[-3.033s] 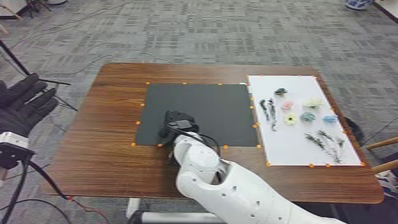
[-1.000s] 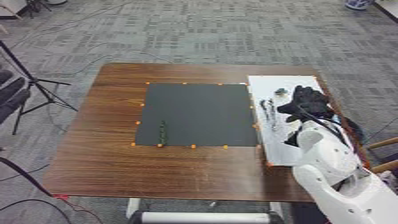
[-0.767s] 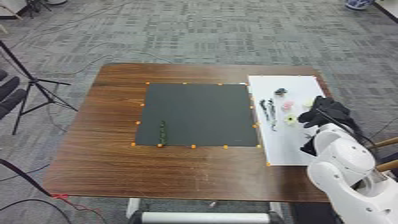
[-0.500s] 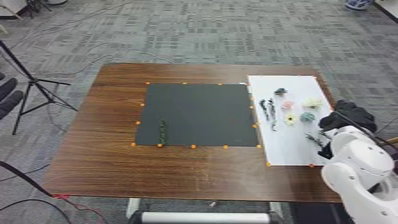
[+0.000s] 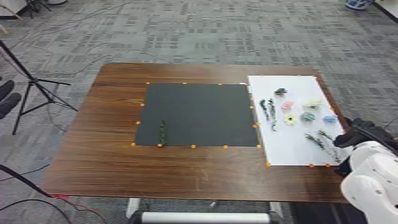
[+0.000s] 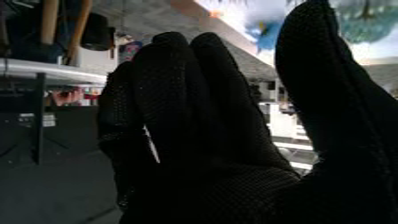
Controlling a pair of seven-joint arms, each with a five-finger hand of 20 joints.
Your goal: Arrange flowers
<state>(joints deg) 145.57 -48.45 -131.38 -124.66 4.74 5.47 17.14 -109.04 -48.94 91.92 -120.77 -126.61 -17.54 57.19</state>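
Observation:
My right hand [image 5: 362,134] is at the right edge of the white board [image 5: 289,150]; in the right wrist view the right hand [image 6: 213,170] is part open, its fingers curled and the thumb apart. Blossoms lie on the board: pink [image 5: 287,105], cream [image 5: 312,103], yellow [image 5: 290,119], teal [image 5: 307,117], blue [image 5: 330,119] and a dark one [image 5: 281,92]. Green stems [image 5: 272,114] lie at its left side, leafy sprigs [image 5: 316,141] near its lower right. One green stem [image 5: 163,134] lies upright on the dark mat [image 5: 200,110], lower left. My left hand [image 5: 8,100] is at the far left edge, off the table.
The brown wooden table [image 5: 98,130] carries small orange markers along the mat and board edges. A black tripod [image 5: 34,87] stands on the floor to the left. A wooden chair [image 5: 386,143] is beyond the right edge.
The right hand moved from the mat across the board to its right edge, uncovering blossoms and sprigs. A green stem now shows on the mat. The left hand moved farther out to the left.

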